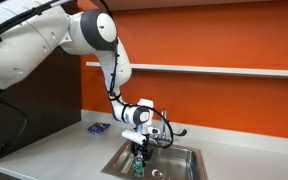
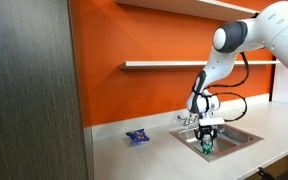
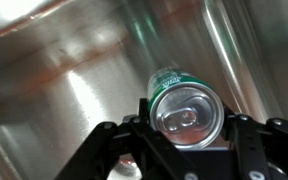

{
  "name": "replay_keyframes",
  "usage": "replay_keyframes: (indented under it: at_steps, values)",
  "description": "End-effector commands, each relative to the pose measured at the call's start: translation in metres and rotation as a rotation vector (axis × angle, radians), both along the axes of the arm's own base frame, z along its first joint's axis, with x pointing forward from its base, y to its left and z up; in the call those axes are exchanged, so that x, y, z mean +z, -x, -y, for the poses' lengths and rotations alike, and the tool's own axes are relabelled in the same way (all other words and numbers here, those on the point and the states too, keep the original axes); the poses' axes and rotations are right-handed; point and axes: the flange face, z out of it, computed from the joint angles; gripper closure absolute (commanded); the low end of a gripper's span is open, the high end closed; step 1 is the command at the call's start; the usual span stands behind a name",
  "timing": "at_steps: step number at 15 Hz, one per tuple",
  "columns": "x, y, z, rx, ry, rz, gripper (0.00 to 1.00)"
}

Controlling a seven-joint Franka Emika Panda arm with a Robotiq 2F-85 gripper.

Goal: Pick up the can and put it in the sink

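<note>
The green can (image 3: 184, 108), with its pale silver top facing the wrist camera, sits between my gripper's fingers (image 3: 189, 125), which are shut on it. In both exterior views the gripper (image 1: 139, 153) (image 2: 207, 137) reaches down into the stainless-steel sink (image 1: 180, 167) (image 2: 242, 137), and the green can (image 1: 139, 166) (image 2: 207, 146) hangs below it inside the basin. In the wrist view the steel basin wall (image 3: 74, 80) fills the background. I cannot tell if the can touches the basin floor.
A flat blue-purple packet (image 1: 99, 129) (image 2: 137, 137) lies on the light grey counter (image 1: 64, 150) beside the sink. The chrome faucet (image 1: 170, 131) stands behind the basin. A white shelf (image 1: 214, 70) runs along the orange wall above.
</note>
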Motion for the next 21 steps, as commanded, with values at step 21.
replay_keyframes:
  at_steps: [21]
  values:
    - [-0.011, 0.001, 0.008, -0.042, -0.012, -0.001, 0.62]
